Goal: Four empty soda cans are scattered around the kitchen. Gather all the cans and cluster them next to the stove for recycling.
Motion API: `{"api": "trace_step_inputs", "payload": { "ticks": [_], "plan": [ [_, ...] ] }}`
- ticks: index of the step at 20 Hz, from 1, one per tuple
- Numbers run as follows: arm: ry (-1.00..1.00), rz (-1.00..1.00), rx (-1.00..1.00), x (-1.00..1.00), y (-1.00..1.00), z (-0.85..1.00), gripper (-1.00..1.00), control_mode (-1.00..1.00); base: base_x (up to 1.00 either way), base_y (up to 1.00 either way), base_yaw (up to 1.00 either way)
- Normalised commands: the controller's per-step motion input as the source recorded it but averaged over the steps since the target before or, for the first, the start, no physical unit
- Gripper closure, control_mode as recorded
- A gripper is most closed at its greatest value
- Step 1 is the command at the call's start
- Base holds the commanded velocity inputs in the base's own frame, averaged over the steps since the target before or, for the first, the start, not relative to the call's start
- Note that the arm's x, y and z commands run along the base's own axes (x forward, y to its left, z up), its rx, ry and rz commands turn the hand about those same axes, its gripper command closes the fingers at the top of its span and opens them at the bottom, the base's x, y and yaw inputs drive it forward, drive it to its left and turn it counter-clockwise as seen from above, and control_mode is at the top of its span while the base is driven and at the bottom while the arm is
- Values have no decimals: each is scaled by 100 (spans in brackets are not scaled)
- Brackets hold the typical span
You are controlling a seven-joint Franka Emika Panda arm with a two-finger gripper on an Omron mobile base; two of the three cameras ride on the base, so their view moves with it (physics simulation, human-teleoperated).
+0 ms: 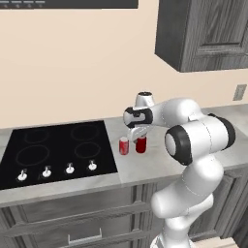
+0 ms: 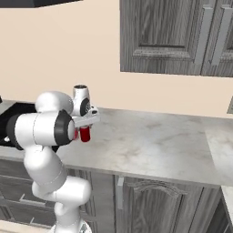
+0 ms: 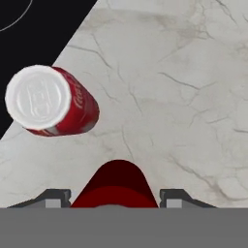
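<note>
My gripper is shut on a red soda can, held upright low over the grey marble counter; I cannot tell whether the can touches it. In the hand view this can sits between the two dark fingertips. A second red soda can with a silver top stands on the counter just left of the held one, a little right of the black stove. From the hand it shows as a can beside the stove's edge. The right base view shows the gripper and the held can.
Small white knobs line the stove's front. A dark grey wall cabinet hangs above right, over a wall outlet. More bare counter runs right of the cans, under wall cabinets.
</note>
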Motion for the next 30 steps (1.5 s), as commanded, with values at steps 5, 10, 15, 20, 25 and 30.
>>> {"api": "trace_step_inputs", "payload": {
  "ticks": [5, 10, 15, 20, 25, 30],
  "plan": [
    [-1, 5, 0, 5, 0, -10, 100, -100, 0, 0, 0],
    [-3, 6, 0, 5, 0, -7, 100, -100, 0, 0, 0],
    [-4, 6, 0, 6, 0, -9, 100, -100, 0, 0, 0],
    [-1, 5, 0, 1, 0, -15, 100, -100, 0, 0, 0],
    [0, 5, 0, 3, 0, -14, 100, -100, 0, 0, 0],
    [-2, 5, 0, 3, 0, -13, 100, -100, 0, 0, 0]
  ]
}}
